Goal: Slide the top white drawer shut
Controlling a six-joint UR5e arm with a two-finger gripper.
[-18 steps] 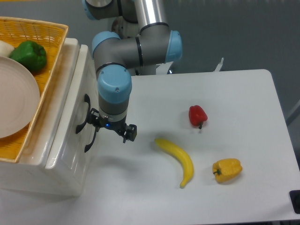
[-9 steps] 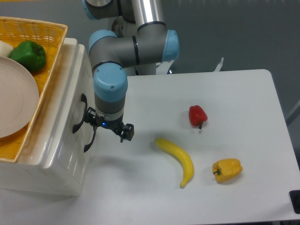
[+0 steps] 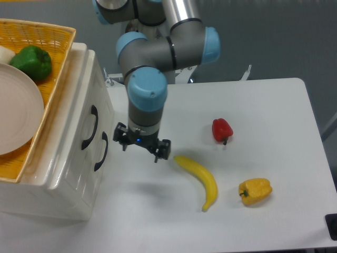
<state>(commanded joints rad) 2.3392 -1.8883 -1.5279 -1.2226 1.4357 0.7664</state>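
The top white drawer [image 3: 79,113] sits in the white cabinet [image 3: 63,179] at the left edge of the table [image 3: 253,105]. Its front lies flush with the cabinet face, and its black curved handle [image 3: 89,128] stands out from the glossy plastic. Just beside it, toward the near edge, is the lower drawer front [image 3: 92,168] with a like black handle [image 3: 101,152]; both fronts look level with each other.

The gripper [image 3: 143,149] hangs over the bare table just to the right of the cabinet, apart from both handles and touching nothing. Its two fingers point down and stand spread with a clear gap between them; they hold nothing. The grey and blue arm [image 3: 158,52] rises behind it toward the far edge.

On top of the cabinet rests a yellow wicker basket [image 3: 52,79] holding a white plate [image 3: 16,113] and a green pepper [image 3: 32,62]. A banana [image 3: 200,179] lies just to the right of the gripper, curving toward the near edge. A red pepper [image 3: 221,129] sits near the middle of the table, and a yellow pepper [image 3: 255,191] lies toward the near right corner, close to the banana's tip. Nothing lies between the gripper and the drawer fronts.
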